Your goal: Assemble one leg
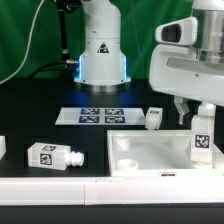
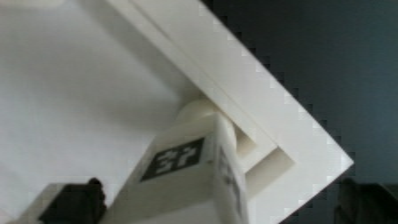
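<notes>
Over the tray-like tabletop's [image 1: 150, 152] corner, the gripper [image 1: 201, 118] is open around a blocky, tagged white leg [image 1: 202, 142].

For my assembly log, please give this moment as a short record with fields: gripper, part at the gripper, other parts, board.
gripper: gripper open around a leg, over the tabletop's corner at the exterior view's right
leg at the gripper: leg, upright, tag facing the camera
tabletop: tabletop, white, lying flat
loose legs: lying leg at the exterior view's left; small leg behind the tabletop
marker board: marker board, flat before the robot base
</notes>
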You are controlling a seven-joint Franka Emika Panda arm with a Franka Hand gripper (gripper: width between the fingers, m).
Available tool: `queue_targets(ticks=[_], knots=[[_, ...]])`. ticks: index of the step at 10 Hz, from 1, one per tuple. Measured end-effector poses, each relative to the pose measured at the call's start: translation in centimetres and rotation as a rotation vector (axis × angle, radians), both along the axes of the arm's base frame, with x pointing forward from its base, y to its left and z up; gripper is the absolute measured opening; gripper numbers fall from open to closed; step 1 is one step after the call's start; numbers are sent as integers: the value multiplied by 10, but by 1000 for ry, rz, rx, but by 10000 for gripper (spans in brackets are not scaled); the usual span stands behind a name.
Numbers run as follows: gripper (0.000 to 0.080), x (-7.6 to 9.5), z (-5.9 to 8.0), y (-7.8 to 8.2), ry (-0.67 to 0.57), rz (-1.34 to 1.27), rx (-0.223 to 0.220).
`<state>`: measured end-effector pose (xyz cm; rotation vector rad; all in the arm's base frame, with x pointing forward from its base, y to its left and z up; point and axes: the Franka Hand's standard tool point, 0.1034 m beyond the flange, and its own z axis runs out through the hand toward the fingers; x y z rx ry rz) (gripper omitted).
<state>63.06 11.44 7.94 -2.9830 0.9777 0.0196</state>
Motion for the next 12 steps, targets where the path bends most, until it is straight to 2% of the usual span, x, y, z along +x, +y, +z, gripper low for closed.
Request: queue_targets(ticks=[2, 4, 5, 6, 9, 12], knots=[[649, 2, 1, -1, -9, 95, -6], [647, 2, 1, -1, -9, 58, -6], [494, 2, 1, -1, -9, 18, -5], [294, 2, 1, -1, -9, -55, -6], [285, 2, 1, -2, -8, -257, -7], [285, 4, 0, -3, -1, -623, -13]])
